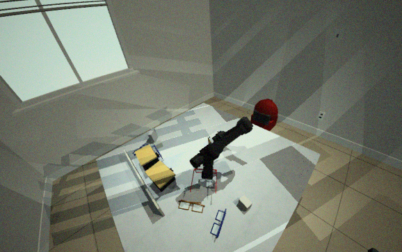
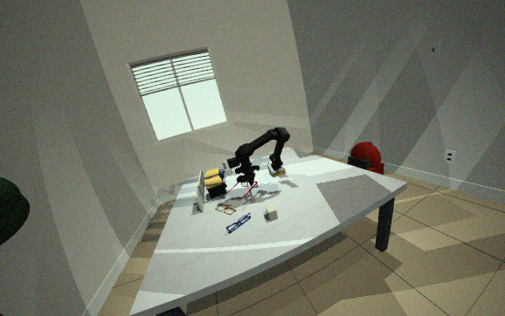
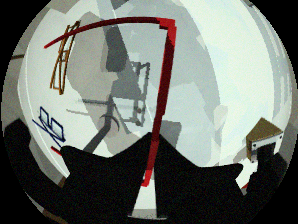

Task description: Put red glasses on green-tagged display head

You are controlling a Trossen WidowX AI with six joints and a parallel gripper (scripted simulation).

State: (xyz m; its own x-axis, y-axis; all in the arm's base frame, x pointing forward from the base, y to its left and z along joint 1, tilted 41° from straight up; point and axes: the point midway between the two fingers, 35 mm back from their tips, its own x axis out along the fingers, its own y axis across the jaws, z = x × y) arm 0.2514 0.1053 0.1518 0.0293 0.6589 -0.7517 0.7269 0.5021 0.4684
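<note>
The red glasses [image 1: 216, 181] [image 2: 251, 189] [image 3: 162, 90] hang above the table, temples pointing toward the front. My gripper [image 1: 207, 177] [image 2: 250, 182] [image 3: 153, 136] is shut on their front part. Two blocky heads with yellow tops and dark undersides stand on the left: the nearer head [image 1: 161, 172] [image 2: 213, 182] has no glasses visible on it; the farther head [image 1: 146, 154] [image 2: 212, 172] has blue glasses around it. The red glasses are to the right of both heads, apart from them. No green tag can be made out. The wrist view shows neither head.
A thin upright panel [image 1: 144, 184] [image 2: 200, 192] stands left of the heads. Orange glasses [image 1: 191, 202] [image 2: 218, 210] [image 3: 61, 75] and blue glasses [image 1: 222, 223] [image 2: 238, 223] lie toward the front. A small pale block [image 1: 245, 202] [image 2: 272, 213] stands right of them.
</note>
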